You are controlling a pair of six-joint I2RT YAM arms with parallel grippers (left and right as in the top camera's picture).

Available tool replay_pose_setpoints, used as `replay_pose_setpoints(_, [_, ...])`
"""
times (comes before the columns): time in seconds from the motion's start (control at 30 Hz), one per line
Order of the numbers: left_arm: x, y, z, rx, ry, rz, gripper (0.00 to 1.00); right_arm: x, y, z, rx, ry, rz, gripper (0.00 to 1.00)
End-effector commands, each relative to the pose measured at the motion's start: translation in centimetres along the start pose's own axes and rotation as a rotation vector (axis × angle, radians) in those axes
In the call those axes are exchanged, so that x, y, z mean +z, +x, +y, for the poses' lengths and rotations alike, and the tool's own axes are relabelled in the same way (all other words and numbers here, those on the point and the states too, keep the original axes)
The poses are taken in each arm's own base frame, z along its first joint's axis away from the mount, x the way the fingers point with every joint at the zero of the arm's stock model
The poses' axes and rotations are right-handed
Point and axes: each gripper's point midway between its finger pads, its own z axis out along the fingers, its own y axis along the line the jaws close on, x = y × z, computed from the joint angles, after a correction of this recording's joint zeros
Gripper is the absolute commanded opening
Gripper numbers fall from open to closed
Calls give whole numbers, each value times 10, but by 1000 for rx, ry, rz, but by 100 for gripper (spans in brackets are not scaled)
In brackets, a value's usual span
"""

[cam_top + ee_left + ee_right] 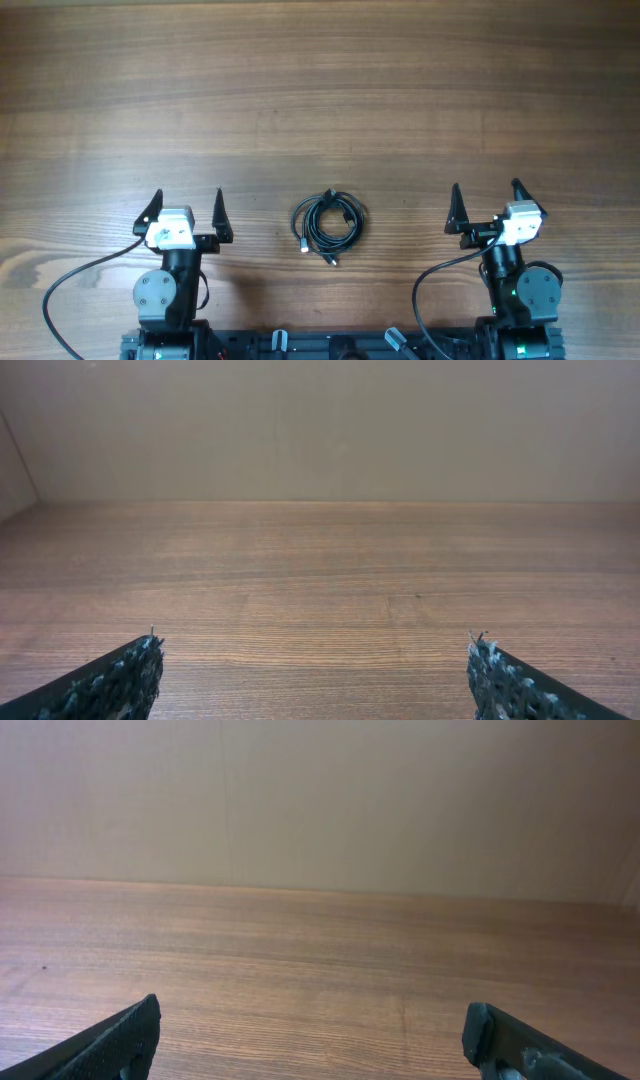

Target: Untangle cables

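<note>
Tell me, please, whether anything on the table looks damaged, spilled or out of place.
Nothing stands out. The cables lie in one coiled bundle on the table, with two plug ends sticking out. The left gripper and the right gripper are open on either side, apart from the bundle.

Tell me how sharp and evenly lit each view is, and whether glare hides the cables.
Overhead: even light, no glare, cables crisp on the table. Left wrist: wood grain sharp, left end effector fingertips softer. Right wrist: right end effector fingertips darker, blurrier. Neither wrist view shows cables.
</note>
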Motion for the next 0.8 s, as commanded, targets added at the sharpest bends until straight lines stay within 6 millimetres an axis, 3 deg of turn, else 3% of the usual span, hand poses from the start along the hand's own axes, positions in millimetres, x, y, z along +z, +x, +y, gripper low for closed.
replay_pose_setpoints(0.0, [0,1,5,11,-23,-1,100,0,0,-1,-8,3,1,100])
replay_pose_setpoints(0.23, [0,1,1,9,-1,-1,100,0,0,-1,-8,3,1,100])
replay_pose_setpoints(0.4, [-16,-6,-72,-367,439,52,100,0,0,-1,-8,3,1,100])
replay_pose_setpoints(0.5, [-22,-7,-84,-451,513,86,100,0,0,-1,-8,3,1,100])
replay_pose_setpoints(0.53, [-33,-18,-99,-433,625,63,100,0,0,-1,-8,3,1,100])
replay_pose_setpoints(0.6, [-43,-37,-109,-394,715,-10,100,0,0,-1,-8,3,1,100])
replay_pose_setpoints(0.77, [-56,-98,-101,-364,700,-193,100,0,0,-1,-8,3,1,100])
